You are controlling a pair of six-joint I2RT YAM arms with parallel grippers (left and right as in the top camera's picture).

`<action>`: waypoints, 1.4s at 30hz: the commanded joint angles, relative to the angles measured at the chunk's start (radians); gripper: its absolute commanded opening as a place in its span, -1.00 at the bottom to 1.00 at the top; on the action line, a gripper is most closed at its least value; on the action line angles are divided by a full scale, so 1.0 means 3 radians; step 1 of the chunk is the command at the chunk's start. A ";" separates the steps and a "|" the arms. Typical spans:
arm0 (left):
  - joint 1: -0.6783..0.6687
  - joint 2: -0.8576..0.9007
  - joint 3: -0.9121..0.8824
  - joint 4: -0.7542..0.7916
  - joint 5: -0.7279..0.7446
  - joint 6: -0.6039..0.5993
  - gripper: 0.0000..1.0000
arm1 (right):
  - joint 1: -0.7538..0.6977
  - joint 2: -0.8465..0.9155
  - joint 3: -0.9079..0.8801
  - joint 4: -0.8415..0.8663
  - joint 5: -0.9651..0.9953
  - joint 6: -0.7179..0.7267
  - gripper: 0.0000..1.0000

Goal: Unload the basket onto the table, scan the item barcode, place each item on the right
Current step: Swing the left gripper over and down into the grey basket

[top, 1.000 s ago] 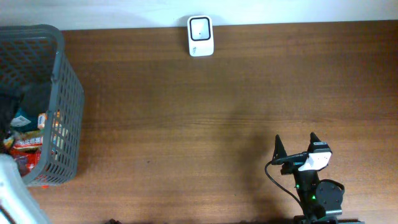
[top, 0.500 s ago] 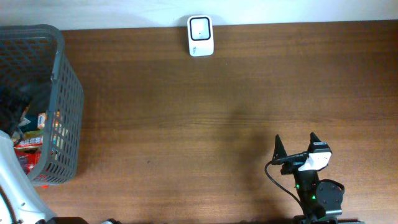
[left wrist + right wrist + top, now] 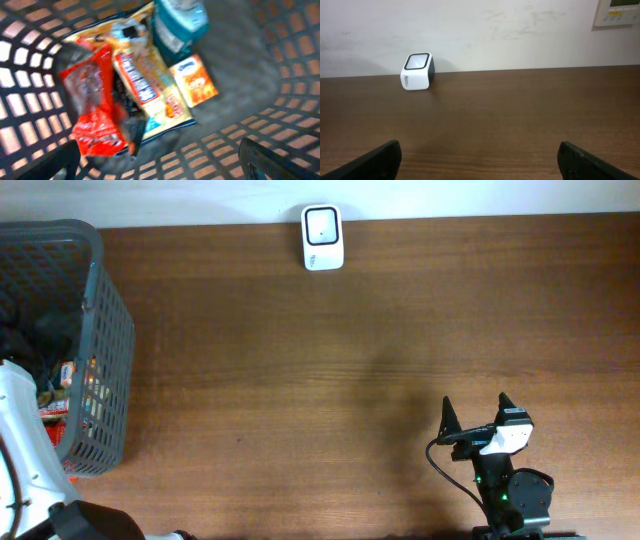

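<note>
The table [image 3: 300, 380] showed matt brown wood grain; the scanner [image 3: 322, 238] was smooth white plastic; the basket [image 3: 110, 340] was matt grey plastic lattice; the red wrapper [image 3: 95, 115] was glossy, crinkled film.

No legible text — packets [image 3: 145, 85] blurred, scanner label [image 3: 409, 80] too small

— What's unclear under the left gripper [image 3: 160, 161]?
— It's all smeared. The bottle [image 3: 177, 25] ahead of it is cut by the top edge. Print on the red packet [image 3: 95, 120] and orange box [image 3: 196, 81] can't be read.
— Its fingers [image 3: 282, 160]?
— Only dark tips at the bottom corners. Same for the right gripper [image 3: 480, 159]. A wall panel [image 3: 620, 12] far ahead, up right, is cropped.
— Overhead?
— The basket [image 3: 108, 330] runs off the left edge. Its wall hides most contents, and the left gripper inside can't be picked out.
</note>
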 commanded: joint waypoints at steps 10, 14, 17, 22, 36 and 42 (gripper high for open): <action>-0.0003 0.0031 0.0025 -0.0346 -0.0678 -0.0458 0.98 | 0.0003 -0.0022 -0.0024 -0.0013 0.0028 0.0013 0.97; -0.0003 0.0186 0.0025 -0.0398 -0.0708 -0.0565 0.98 | 0.0003 -0.0022 -0.0024 -0.0013 0.0028 0.0013 0.96; -0.0003 0.0376 0.0025 -0.0416 -0.0525 -0.0565 0.98 | 0.0004 -0.0022 -0.0024 -0.0013 0.0029 0.0013 0.97; 0.0023 0.0598 0.0025 -0.0380 -0.0537 -0.0590 0.99 | 0.0003 -0.0022 -0.0024 -0.0013 0.0029 0.0013 0.97; 0.0226 0.0969 0.0024 -0.0351 -0.0554 -0.0587 0.99 | 0.0004 -0.0022 -0.0024 -0.0013 0.0029 0.0013 0.97; 0.0295 0.1228 0.0019 -0.0359 -0.0511 -0.0587 0.99 | 0.0004 -0.0022 -0.0024 -0.0013 0.0028 0.0013 0.97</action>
